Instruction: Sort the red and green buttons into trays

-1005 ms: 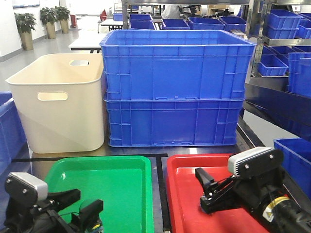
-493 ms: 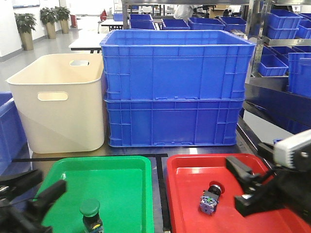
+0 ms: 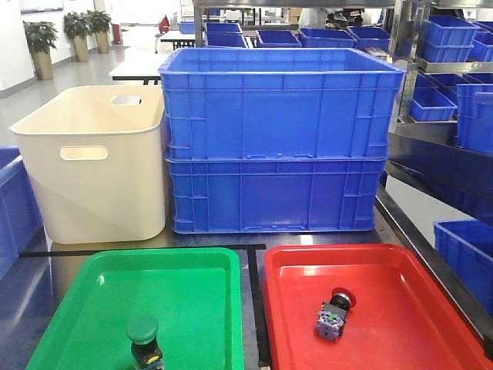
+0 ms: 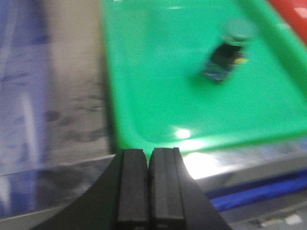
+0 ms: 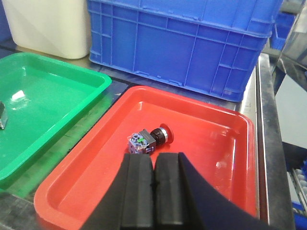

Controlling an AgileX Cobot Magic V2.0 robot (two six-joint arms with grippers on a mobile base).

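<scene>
Green button (image 3: 142,330) stands in green tray (image 3: 100,285), red button (image 3: 333,311) in red tray (image 3: 400,270); both grippers, left (image 4: 149,160) and right (image 5: 153,165), closed and empty, best kept clear

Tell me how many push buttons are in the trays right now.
2. The green button stands upright in the green tray; the red button lies on its side in the red tray. None looks hidden.

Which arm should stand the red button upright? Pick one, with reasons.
Right. The right fingers, shut, point at the red button, which lies on its side in the red tray just ahead. The left fingers, also shut, face the green tray instead.
</scene>
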